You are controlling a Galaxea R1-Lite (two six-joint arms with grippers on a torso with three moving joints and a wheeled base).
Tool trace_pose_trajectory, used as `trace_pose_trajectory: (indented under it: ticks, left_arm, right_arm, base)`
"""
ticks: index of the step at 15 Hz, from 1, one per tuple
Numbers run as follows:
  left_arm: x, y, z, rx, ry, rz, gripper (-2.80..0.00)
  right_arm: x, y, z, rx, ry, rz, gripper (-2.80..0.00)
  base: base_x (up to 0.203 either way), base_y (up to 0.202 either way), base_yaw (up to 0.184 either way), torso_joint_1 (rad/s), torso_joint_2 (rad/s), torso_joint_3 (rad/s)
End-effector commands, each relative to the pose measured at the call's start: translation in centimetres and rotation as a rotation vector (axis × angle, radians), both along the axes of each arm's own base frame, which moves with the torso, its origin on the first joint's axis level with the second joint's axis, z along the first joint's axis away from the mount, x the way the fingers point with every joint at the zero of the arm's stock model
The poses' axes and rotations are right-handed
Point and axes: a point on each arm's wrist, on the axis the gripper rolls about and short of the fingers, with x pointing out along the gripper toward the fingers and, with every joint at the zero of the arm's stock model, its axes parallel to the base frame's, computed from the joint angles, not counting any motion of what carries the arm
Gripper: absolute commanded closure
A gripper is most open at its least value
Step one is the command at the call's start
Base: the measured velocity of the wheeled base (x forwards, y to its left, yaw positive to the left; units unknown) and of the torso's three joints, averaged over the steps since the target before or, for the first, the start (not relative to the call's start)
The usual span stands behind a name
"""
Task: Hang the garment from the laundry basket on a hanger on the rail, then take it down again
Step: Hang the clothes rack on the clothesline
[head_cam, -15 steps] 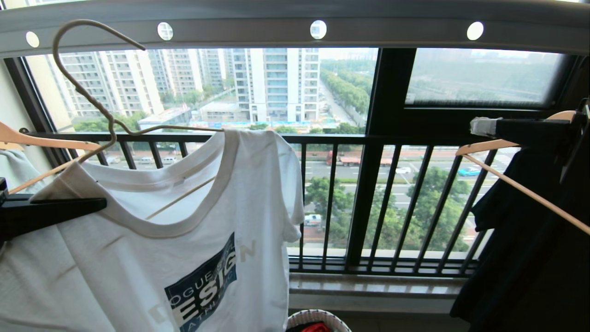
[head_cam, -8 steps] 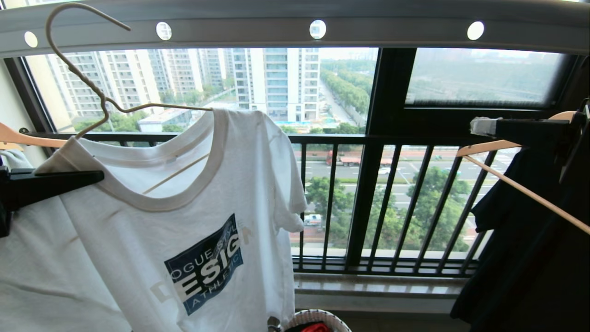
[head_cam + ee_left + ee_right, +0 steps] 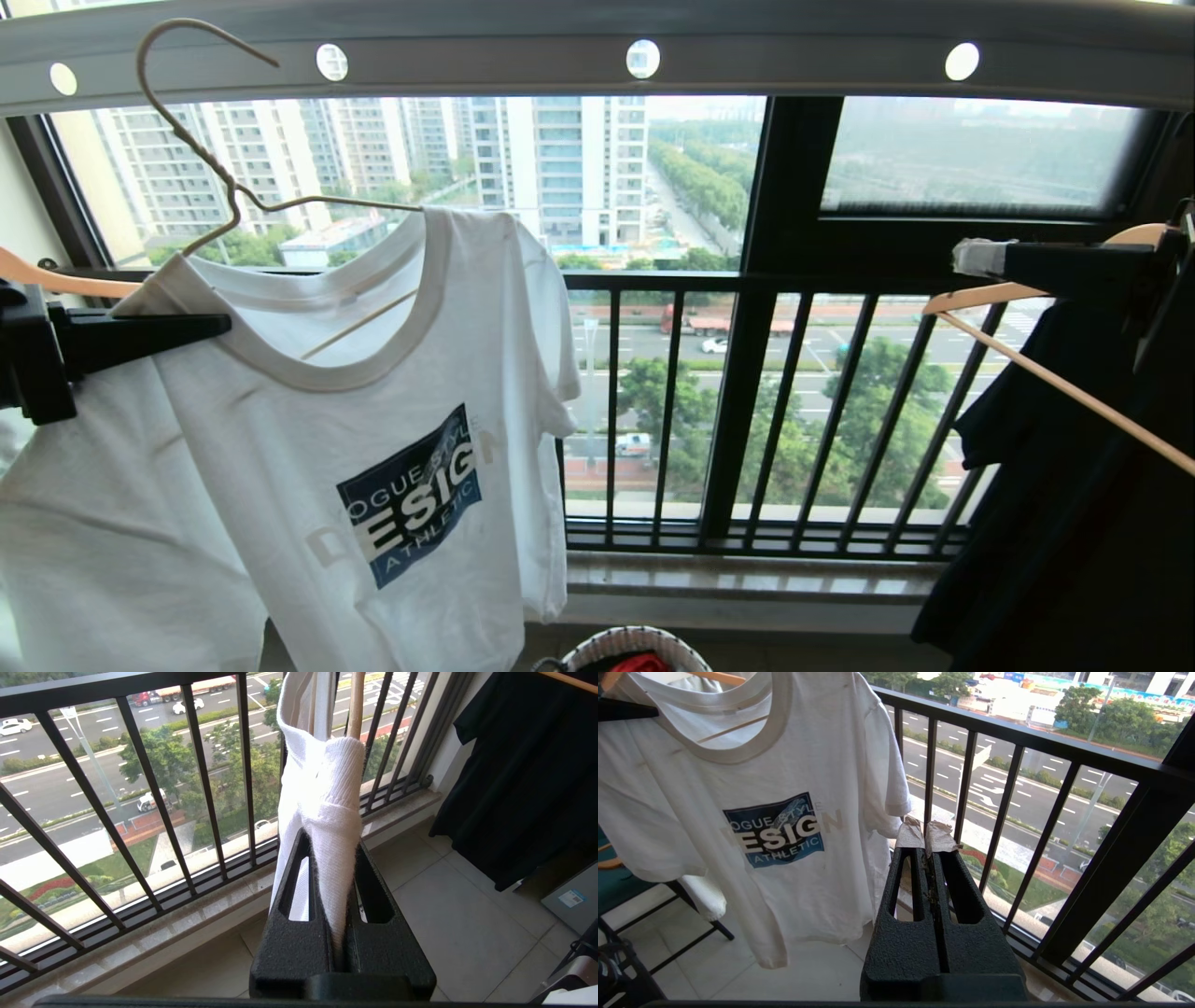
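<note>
The rail runs overhead, and the hanger has its hook up against it but, I judge, not yet over it. My left gripper is clamped on the shoulder of the garment, so I should lift smoothly, seating the hook before letting go. My right gripper waits closed and empty, off to the right.

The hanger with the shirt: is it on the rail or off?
Off. The hanger hook is free beside the rail; the left gripper holds the shirt.
</note>
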Motion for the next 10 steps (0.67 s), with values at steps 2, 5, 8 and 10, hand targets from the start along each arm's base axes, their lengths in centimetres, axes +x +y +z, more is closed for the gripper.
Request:
trace_pose_trajectory:
  ticks: [2,5,8,10]
  left_arm:
    - [1.6,-0.3,-0.2,0.002,0.017,-0.030,0.00]
    - [2.4,-0.9,0.1,0.012,0.015,-0.042,0.00]
    - [3.2,-0.9,0.2,0.015,0.013,-0.044,0.00]
    - [3.8,-0.8,0.0,0.021,0.026,-0.021,0.00]
  right_arm:
    - [0.1,0.0,-0.1,-0.001,0.003,0.002,0.00]
    - [0.1,0.0,-0.1,-0.001,0.003,0.001,0.00]
    - [0.4,0.1,-0.2,-0.002,0.007,0.000,0.00]
    - [0.6,0.2,-0.2,-0.001,0.003,0.000,0.00]
  base:
    - [0.000,0.000,0.000,0.000,0.00,0.000]
    - [0.000,0.000,0.000,0.000,0.00,0.000]
    - [0.000,0.000,0.000,0.000,0.00,0.000]
    - [0.000,0.000,0.000,0.000,0.00,0.000]
